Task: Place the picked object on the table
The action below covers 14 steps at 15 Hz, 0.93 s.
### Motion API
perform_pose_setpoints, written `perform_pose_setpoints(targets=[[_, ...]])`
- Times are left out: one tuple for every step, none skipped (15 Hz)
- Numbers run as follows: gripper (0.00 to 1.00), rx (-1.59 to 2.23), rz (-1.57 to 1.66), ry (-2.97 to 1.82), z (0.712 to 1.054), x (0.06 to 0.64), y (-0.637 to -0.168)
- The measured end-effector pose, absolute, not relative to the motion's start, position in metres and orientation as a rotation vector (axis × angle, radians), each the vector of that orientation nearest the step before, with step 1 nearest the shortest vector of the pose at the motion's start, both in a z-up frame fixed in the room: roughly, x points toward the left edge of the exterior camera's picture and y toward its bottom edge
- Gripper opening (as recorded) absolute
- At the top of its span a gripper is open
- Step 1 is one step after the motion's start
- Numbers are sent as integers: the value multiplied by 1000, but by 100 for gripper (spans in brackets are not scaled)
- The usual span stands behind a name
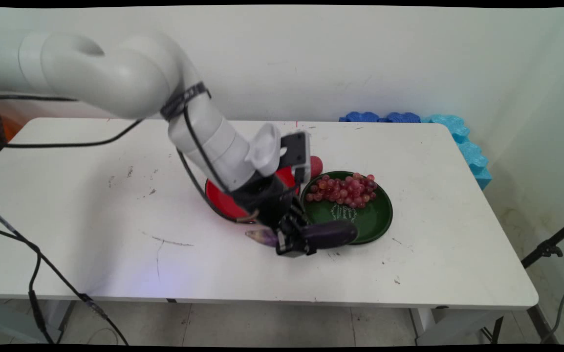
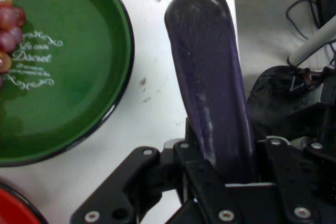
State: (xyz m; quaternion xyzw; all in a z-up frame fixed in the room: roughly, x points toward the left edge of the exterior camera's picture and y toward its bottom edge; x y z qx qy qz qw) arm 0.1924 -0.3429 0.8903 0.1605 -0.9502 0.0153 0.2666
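On the white table (image 1: 91,205), left to right: red plate (image 1: 221,203), partly hidden under the arm. Black gripper (image 1: 295,240), low over the tabletop, fingers pinching a dark purple eggplant (image 1: 328,233) across its middle; the eggplant lies level, pale stem end pointing left, rounded end beside the near rim of the green plate (image 1: 377,215). Red fruit (image 1: 315,166) behind the gripper, partly hidden. Green plate holds a bunch of red grapes (image 1: 344,189); white ornamental lettering at its centre, one word seemingly "Discret" (image 2: 32,56), otherwise unreadable.
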Motion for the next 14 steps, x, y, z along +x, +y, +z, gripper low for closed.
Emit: perform_pose_setpoints(targets=[[0, 433, 42, -2570, 883, 194, -340], [0, 434, 43, -2575, 874, 195, -338], [0, 436, 44, -2579, 865, 196, -336], [0, 438, 43, -2582, 857, 197, -334], [0, 441, 40, -2586, 848, 198, -332], [0, 444, 38, -2589, 840, 198, -330], [0, 447, 36, -2592, 833, 199, -329], [0, 448, 35, -2593, 829, 200, -328], [0, 449, 35, -2595, 823, 200, -327], [0, 452, 37, -2596, 817, 201, -326], [0, 456, 40, -2596, 811, 201, -325], [0, 459, 41, -2596, 807, 201, -325], [0, 461, 42, -2596, 805, 201, -325], [0, 464, 43, -2596, 801, 201, -324]])
